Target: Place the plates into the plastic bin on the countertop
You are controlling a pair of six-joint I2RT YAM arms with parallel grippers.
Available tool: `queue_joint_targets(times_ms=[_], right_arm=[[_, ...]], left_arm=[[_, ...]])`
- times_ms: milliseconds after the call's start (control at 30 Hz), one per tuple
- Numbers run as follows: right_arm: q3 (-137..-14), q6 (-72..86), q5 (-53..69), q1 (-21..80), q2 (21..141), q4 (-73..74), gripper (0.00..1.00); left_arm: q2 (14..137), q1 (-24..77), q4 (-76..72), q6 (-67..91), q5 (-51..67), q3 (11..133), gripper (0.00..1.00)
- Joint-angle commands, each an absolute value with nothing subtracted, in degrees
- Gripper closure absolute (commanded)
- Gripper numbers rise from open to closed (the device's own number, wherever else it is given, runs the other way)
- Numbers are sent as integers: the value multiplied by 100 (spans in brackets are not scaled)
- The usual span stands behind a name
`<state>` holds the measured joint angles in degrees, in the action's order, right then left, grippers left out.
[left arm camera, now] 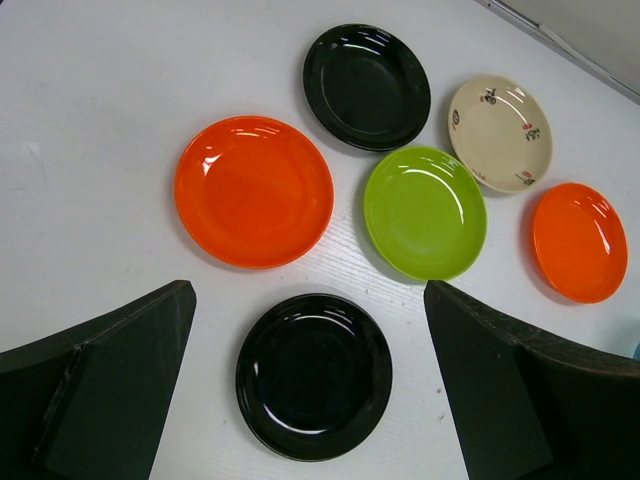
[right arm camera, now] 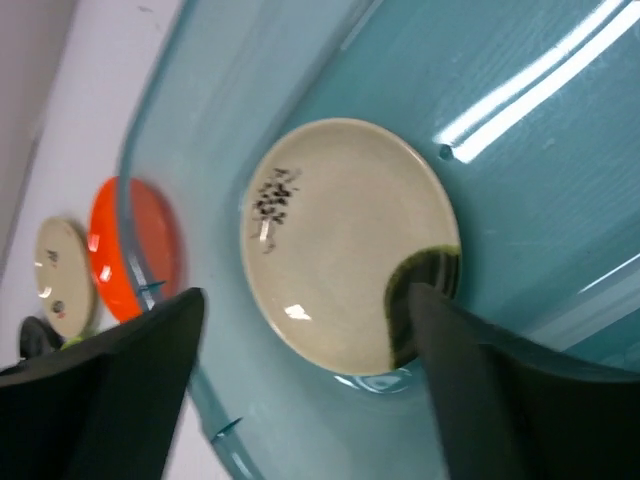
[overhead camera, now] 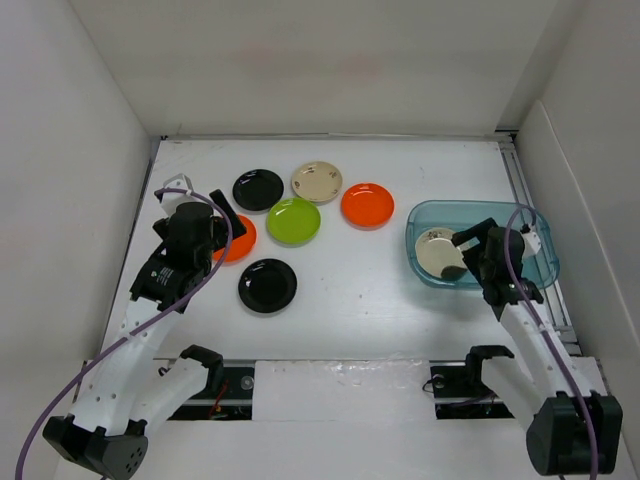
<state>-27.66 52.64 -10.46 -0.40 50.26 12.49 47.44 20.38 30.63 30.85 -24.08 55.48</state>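
Six plates lie on the white countertop (overhead camera: 350, 300): black (overhead camera: 258, 189), cream (overhead camera: 316, 181), orange (overhead camera: 367, 204), lime green (overhead camera: 293, 221), a second orange (overhead camera: 240, 243) and a second black (overhead camera: 267, 285). My left gripper (overhead camera: 222, 232) is open and empty above the left orange plate. In the left wrist view the near black plate (left arm camera: 313, 376) lies between its fingers (left arm camera: 110, 390). A second cream plate (overhead camera: 437, 250) lies inside the teal plastic bin (overhead camera: 530, 262). My right gripper (overhead camera: 460, 252) is open over it. In the right wrist view one finger (right arm camera: 470, 380) is at the rim of that plate (right arm camera: 340, 230).
White walls close in the countertop on the left, back and right. A metal rail (overhead camera: 528, 200) runs along the right side next to the bin. Both arm bases sit at the near edge.
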Motion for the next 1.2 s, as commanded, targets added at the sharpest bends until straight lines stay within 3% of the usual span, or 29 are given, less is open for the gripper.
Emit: queue_joint_targets(times_ms=[0, 133, 300, 400, 567, 700, 1033, 1133, 1167], right_arm=[[-3269, 5291, -1237, 332, 4476, 1247, 2], [-3849, 4995, -1767, 1360, 4403, 1486, 0], [-4165, 4185, -414, 2965, 5210, 405, 0], [-4815, 3903, -747, 3760, 6404, 404, 0], [-5984, 3753, 271, 4394, 8654, 10, 1], [-6380, 3972, 825, 4719, 10148, -517, 11], [-6635, 4333, 1661, 4975, 11320, -1432, 36], [-6688, 4456, 1714, 4975, 11636, -1433, 58], [-6688, 4456, 1714, 4975, 11689, -1433, 58]], left_arm=[[4667, 2013, 2892, 3015, -2399, 5537, 0], [4772, 2013, 2892, 3015, -2399, 5537, 0], [4887, 2013, 2944, 3103, -2461, 5537, 0], [5097, 2013, 2944, 3155, -2294, 5537, 0], [5282, 2013, 2997, 3155, -2355, 5590, 0], [5282, 2013, 2997, 3155, -2355, 5590, 0], [5229, 2013, 2997, 3103, -2355, 5590, 0], [5177, 2013, 2997, 3103, -2355, 5590, 0], [5177, 2013, 2997, 3103, -2355, 5590, 0]])
